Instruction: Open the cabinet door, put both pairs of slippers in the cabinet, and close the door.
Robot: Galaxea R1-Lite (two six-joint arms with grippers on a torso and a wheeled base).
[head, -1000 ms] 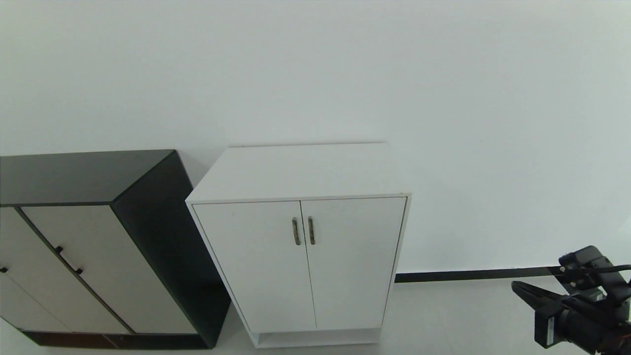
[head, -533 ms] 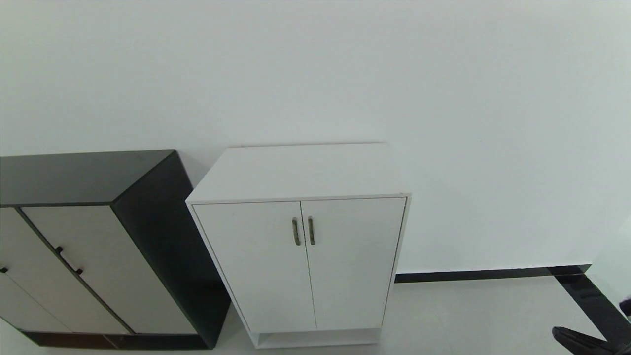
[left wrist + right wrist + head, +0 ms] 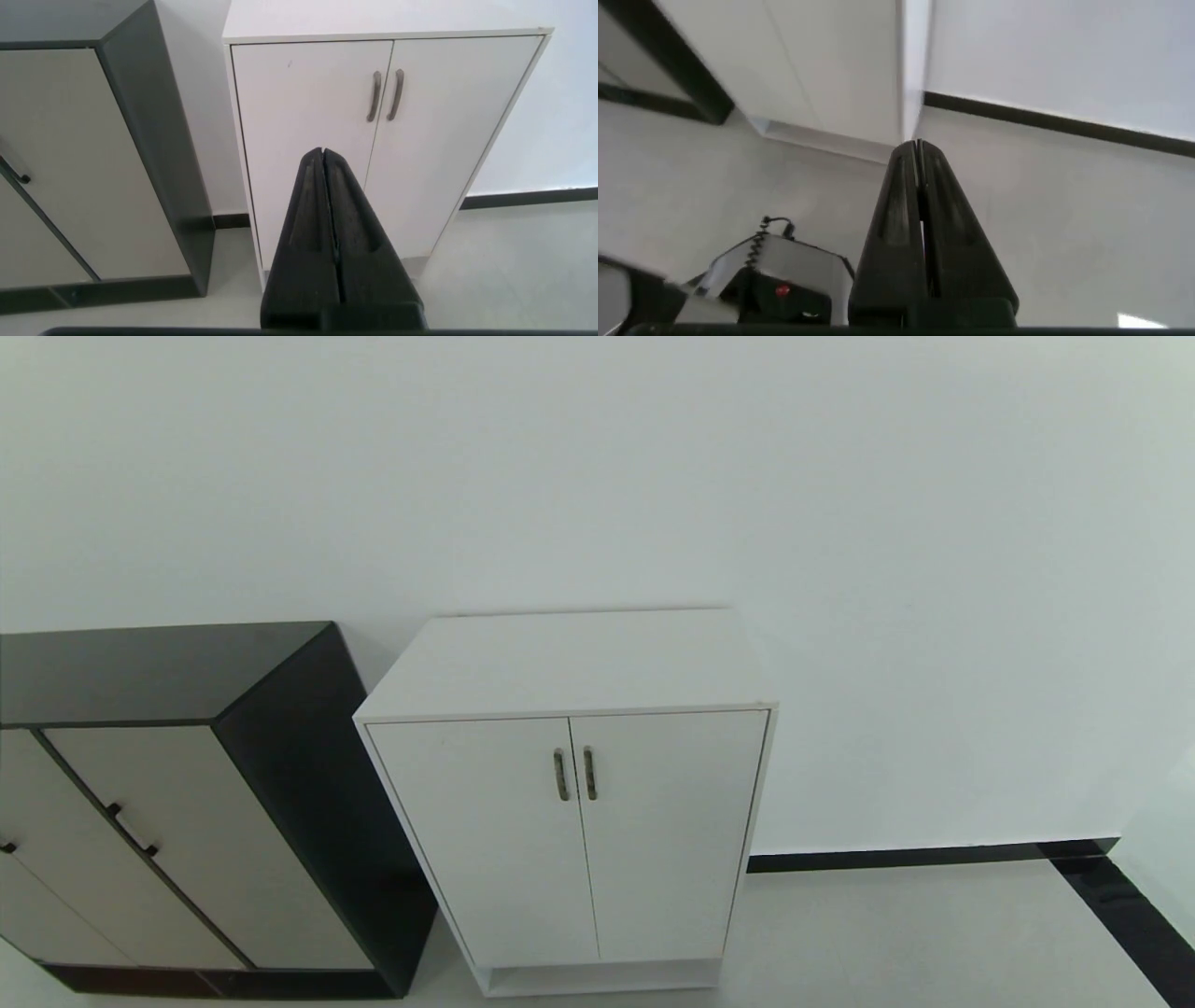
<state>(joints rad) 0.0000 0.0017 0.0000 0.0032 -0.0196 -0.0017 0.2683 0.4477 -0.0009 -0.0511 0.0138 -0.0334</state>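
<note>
Looking at the white cabinet [image 3: 569, 663] flush against the wall [image 3: 840, 523], both doors [image 3: 495, 840] shut, paired handles [image 3: 560, 775] side by side at the centre seam. Cannot see inside, only a shadowed slot under the doors. Just beside it on the left, a dark cabinet [image 3: 299, 775] with pale doors, cut off by the frame edge. On to the left gripper [image 3: 322, 154], pointed at the white cabinet's doors from well back, fingers pressed together, holding nothing. Same for the right gripper [image 3: 918, 147]: closed tight, empty, aimed low past the cabinet's bottom corner over pale grey floor [image 3: 887, 933]. Black baseboard [image 3: 896, 855] along the wall, turning at the right corner.
</note>
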